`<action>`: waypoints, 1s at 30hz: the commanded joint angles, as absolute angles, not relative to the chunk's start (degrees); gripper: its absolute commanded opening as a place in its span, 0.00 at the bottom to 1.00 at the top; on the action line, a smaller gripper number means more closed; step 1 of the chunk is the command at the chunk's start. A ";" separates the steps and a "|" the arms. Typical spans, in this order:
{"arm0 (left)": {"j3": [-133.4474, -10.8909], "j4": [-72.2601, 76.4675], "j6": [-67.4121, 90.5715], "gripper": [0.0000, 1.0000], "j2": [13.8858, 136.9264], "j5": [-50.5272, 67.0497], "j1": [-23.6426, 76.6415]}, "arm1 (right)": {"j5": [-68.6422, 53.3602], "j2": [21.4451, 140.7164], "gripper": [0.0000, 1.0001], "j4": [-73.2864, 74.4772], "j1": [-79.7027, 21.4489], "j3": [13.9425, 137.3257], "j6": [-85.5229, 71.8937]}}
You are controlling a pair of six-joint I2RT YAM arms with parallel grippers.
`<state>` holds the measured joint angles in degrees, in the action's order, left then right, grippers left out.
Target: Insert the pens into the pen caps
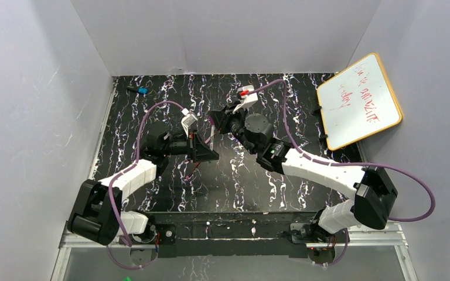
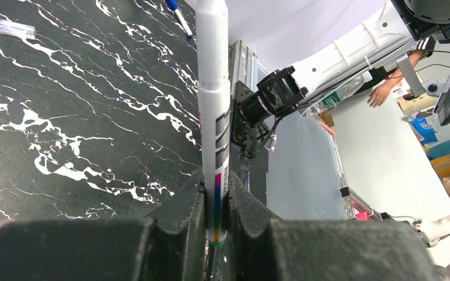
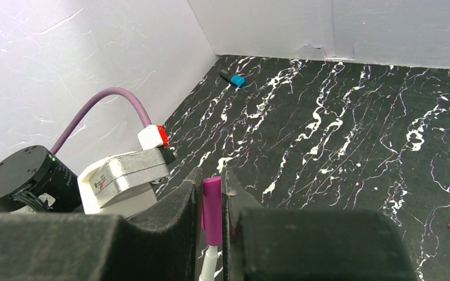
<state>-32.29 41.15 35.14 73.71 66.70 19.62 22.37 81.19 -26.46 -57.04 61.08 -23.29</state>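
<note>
**Pen and cap are meeting between the two pincers**

The left pincer (image 2: 217,202) is pinching the whitish pen (image 2: 212,105) near one end, and the long body is standing out straight beyond its fingertips. The right pincer (image 3: 212,181) is pinching the magenta cap (image 3: 212,211) between its fingers. A whitish pen end is showing just under the cap, at its mouth. I cannot tell whether it is already going inside.

The danger, I think, is in the pushing. If pen and cap are not lying on one line, the pen tip is pressing on the cap's rim. Then the pen may be tilting in the left pincer, or the cap may be sliding out of the right one and falling to the bench (image 3: 340,134).
</note>
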 commanded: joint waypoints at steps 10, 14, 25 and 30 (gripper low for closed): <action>-33.13 42.02 34.42 0.00 73.56 67.80 19.78 | 22.81 78.82 0.15 -28.26 -57.30 61.28 -21.43; -33.17 41.93 34.36 0.00 73.48 67.77 19.77 | 22.17 78.97 0.15 -27.88 -57.30 60.93 -22.20; -33.56 39.91 32.61 0.00 72.91 67.25 19.75 | 20.36 79.54 0.15 -26.64 -57.30 60.38 -24.43; -34.01 37.29 30.47 0.00 72.02 66.27 19.16 | 20.13 79.00 0.15 -26.13 -57.26 59.23 -25.63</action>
<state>-32.34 39.68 33.10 73.71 66.59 19.62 20.78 80.55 -25.63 -57.04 60.23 -24.14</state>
